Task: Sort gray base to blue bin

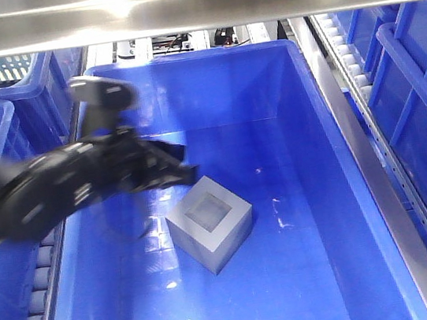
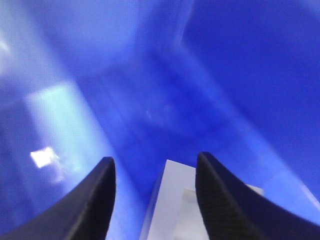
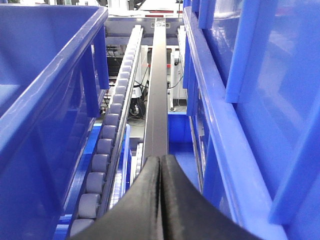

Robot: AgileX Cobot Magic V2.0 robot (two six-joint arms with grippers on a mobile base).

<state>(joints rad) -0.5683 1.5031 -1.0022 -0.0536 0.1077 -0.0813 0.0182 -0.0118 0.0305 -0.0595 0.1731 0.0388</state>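
Right fingers (image 3: 161, 200) pressed together over the roller track (image 3: 107, 150); left fingers (image 2: 107, 200) spread apart at ten o'clock of the base (image 1: 210, 224), moving in the bin (image 1: 314, 114).

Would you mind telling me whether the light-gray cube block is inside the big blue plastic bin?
Inside: the light-gray cube block rests on the blue plastic bin's floor, recess upward.

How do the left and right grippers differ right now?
The left gripper has its fingers spread apart inside the blue bin, over the gray base. The right gripper has its fingers pressed together, empty, outside the bin above the roller rail. Both have dark fingers.
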